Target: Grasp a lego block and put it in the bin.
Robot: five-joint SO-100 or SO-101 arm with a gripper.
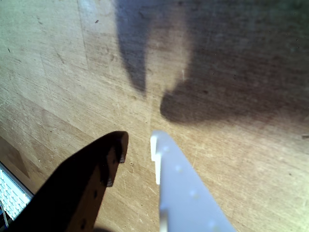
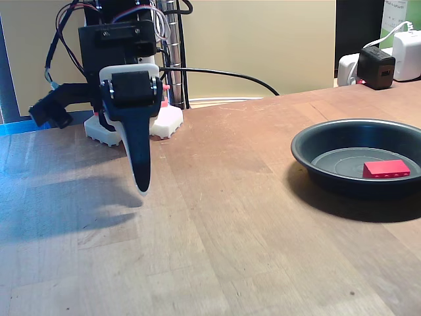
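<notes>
While lego block (image 2: 386,169) lies in bin (image 2: 329,155), wood table (image 2: 230,217), beige wall behind, jaws released w/ small gap, empty.

In the fixed view, the bin (image 2: 316,158) is set on the worktop (image 2: 217,217) at the right, and the lego block (image 2: 386,169) lies inside it on the flat bottom, toward its right side. The gripper (image 2: 142,187) is hung above the worktop at the left, well apart from the bin.

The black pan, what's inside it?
In the fixed view, a red lego block lies on the flat bottom of the pan. The near rim hides part of the bottom.
</notes>
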